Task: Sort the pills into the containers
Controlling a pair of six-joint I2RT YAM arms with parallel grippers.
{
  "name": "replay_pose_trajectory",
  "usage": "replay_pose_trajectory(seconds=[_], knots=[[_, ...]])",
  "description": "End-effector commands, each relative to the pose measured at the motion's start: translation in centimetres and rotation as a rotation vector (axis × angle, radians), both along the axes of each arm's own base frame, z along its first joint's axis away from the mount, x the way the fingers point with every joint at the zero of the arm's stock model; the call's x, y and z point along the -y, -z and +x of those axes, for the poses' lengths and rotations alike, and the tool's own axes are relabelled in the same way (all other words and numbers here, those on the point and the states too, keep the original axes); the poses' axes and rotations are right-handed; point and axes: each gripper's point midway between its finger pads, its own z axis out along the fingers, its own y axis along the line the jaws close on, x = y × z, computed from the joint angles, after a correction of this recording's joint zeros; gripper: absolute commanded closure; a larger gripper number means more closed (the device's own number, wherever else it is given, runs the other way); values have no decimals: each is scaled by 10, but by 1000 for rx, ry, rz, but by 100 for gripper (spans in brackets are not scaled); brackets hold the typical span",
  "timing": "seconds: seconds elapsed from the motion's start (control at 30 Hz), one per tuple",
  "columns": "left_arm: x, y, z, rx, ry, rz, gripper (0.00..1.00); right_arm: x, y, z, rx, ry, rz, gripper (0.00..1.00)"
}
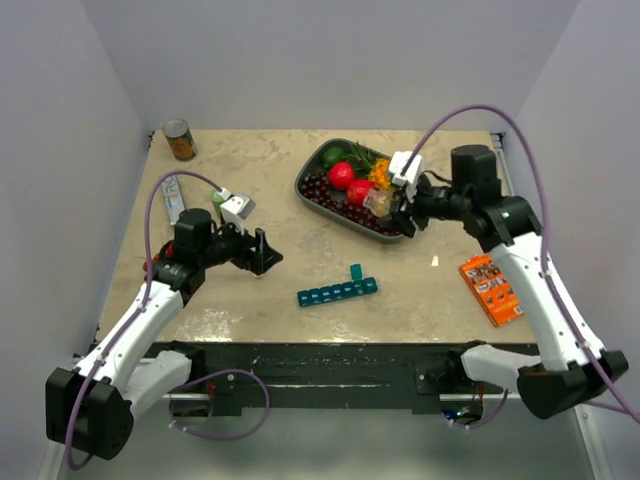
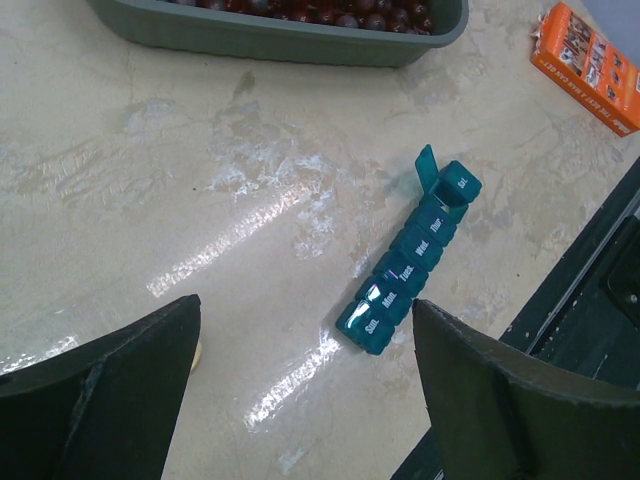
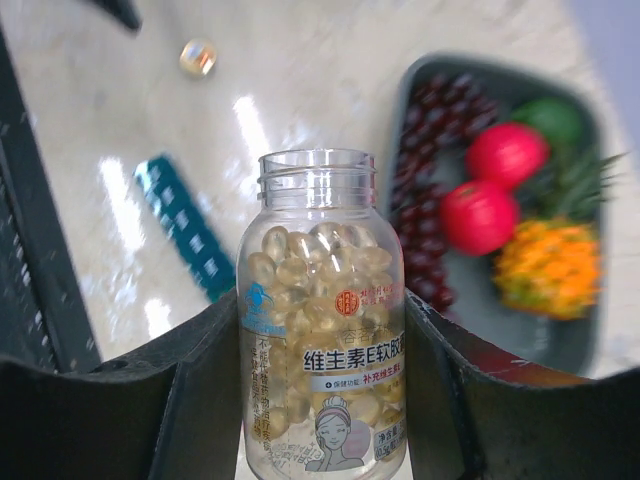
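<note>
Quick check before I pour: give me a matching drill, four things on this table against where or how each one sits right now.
Things:
1. pill bottle
2. pill organiser
3. orange box
4. tin can

Place or state:
A. upright in the far left corner of the table
B. lying flat near the table's right edge
C. one lid raised, the others shut
D. capless, held in the right gripper

Pairs: 1-D, 2-C, 3-B, 4-A
</note>
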Motion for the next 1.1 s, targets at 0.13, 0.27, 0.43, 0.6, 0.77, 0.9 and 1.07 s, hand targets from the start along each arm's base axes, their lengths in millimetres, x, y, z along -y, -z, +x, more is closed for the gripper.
replay_pose_trajectory(seconds=[0.13, 0.27, 0.43, 0.6, 0.77, 0.9, 1.07], knots=[[-2, -9, 3, 81, -9, 11, 9, 32, -249, -21, 489, 318, 618, 100], [-1, -11, 3, 86, -5, 8, 9, 80, -318, -60, 657, 502, 933, 100], [0, -13, 3, 93, 6, 0, 9, 80, -280, -81, 613, 472, 1012, 100], [2, -12, 2, 86, 16, -3, 9, 52, -269, -83, 564, 314, 965, 100], [2, -15, 3, 97, 14, -4, 9, 42, -266, -73, 512, 283, 1011, 100], [3, -11, 3, 81, 25, -1, 9, 10, -216, -73, 412, 109, 907, 100], [4, -13, 2, 91, 27, -5, 9, -23, -111, -80, 315, -176, 606, 100]])
